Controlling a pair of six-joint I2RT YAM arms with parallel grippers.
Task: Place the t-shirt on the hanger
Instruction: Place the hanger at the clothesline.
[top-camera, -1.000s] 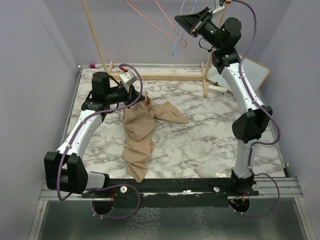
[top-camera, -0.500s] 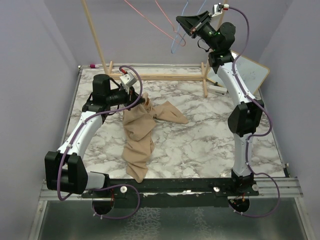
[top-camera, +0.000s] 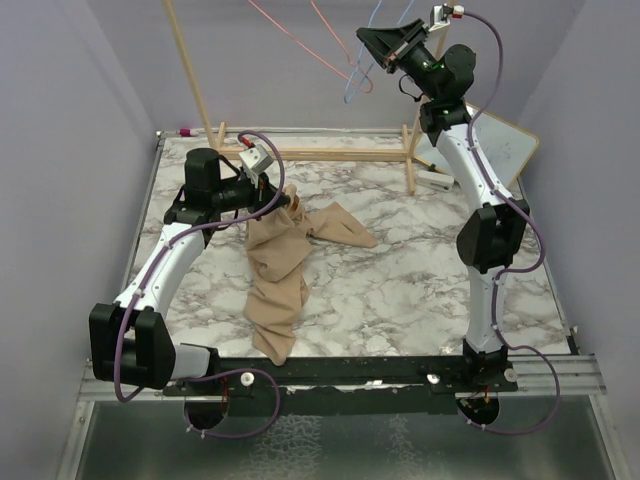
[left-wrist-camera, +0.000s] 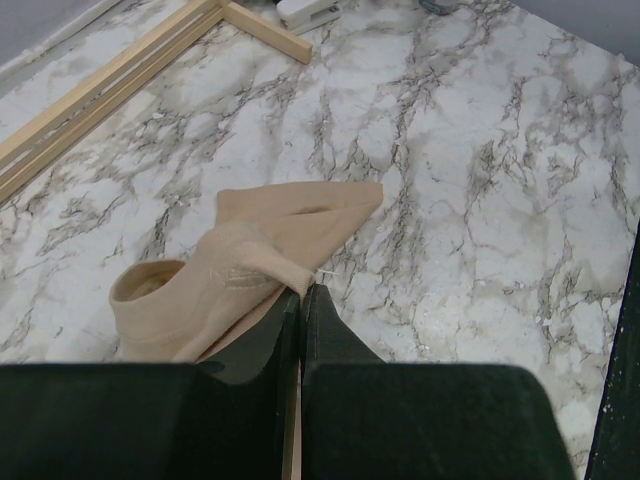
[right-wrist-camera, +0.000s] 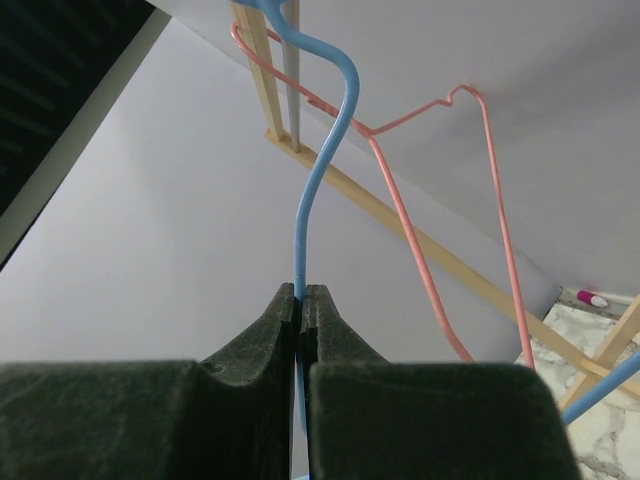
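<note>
Tan t-shirt (top-camera: 275, 270), light-blue hanger (right-wrist-camera: 299, 240), marbled table (top-camera: 400, 290)

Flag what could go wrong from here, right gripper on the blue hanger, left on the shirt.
The right gripper pinches the blue hanger by its thin wire, at the fingertips only; it may swivel or slip.
The pink hanger hangs close beside it on the wooden rack and may snag as the blue one lifts off.
The left gripper holds only a small fold of the t-shirt; the fabric could pull free.

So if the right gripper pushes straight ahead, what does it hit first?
Right gripper is shut on the hanger; past that, probably the pink hanger crossing it, then the wooden rack. Depth unclear.
</note>
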